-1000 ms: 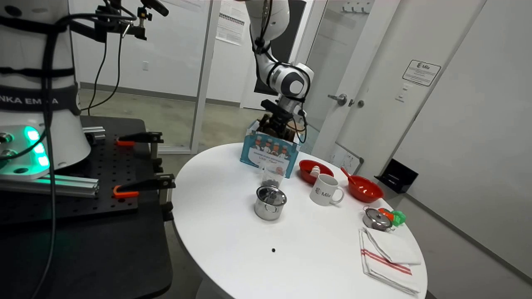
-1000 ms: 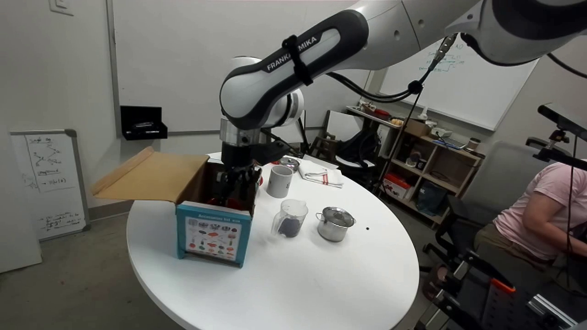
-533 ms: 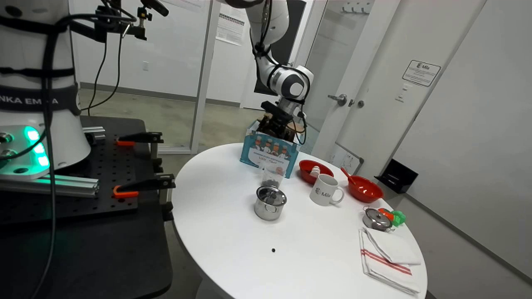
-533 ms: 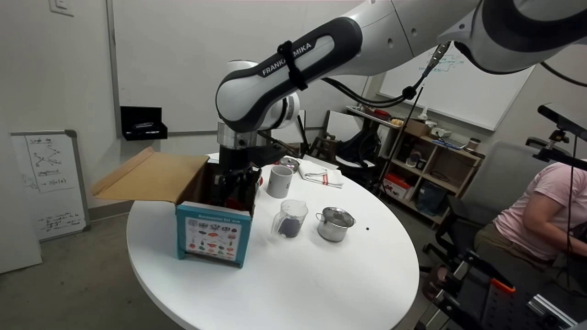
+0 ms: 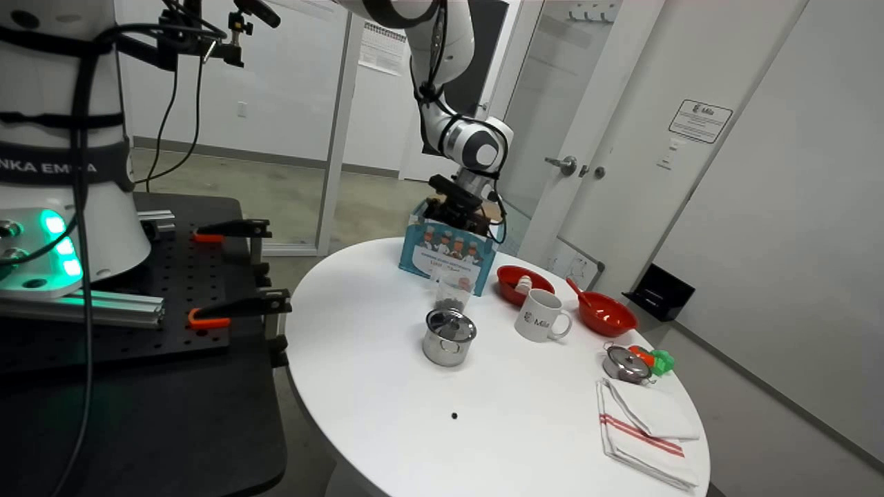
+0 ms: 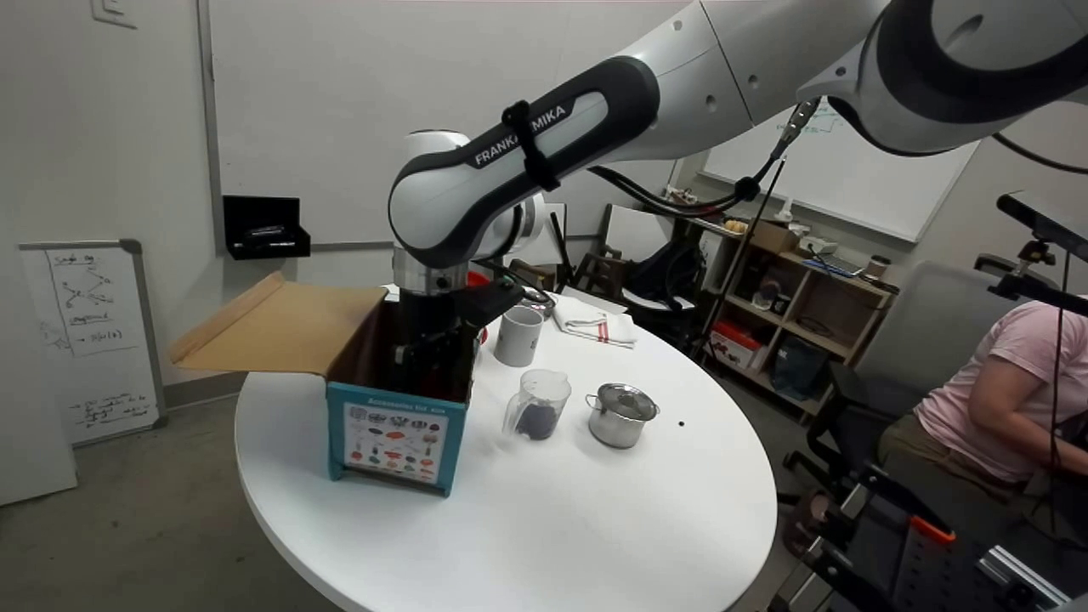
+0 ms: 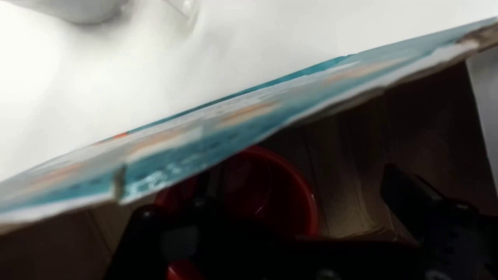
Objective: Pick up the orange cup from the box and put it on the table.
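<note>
The box [image 5: 442,252] stands on the white table [image 5: 525,428], with its blue printed wall [image 6: 395,395] showing in an exterior view. Its near wall [image 7: 241,116] crosses the wrist view. Inside it, in shadow, a round red plastic rim that looks like the orange cup [image 7: 312,210] shows in the wrist view, partly hidden by the box wall and my gripper. My gripper [image 7: 299,186] is open, its fingers wide apart inside the box. One finger is at the cup's left part; the other is well to the right. Dimness hides whether they touch it.
A cardboard flap [image 6: 289,327] sticks out from the box. A clear pitcher [image 6: 540,404], a lidded metal pot [image 6: 623,416] and a white mug [image 6: 518,337] stand beside it. A red bowl [image 5: 507,277] and another red bowl [image 5: 611,316] lie along the table's edge.
The arm has come down and my gripper has sunk a little deeper into the box, shifting slightly left in both exterior views. The box and the things on the table have not moved.
</note>
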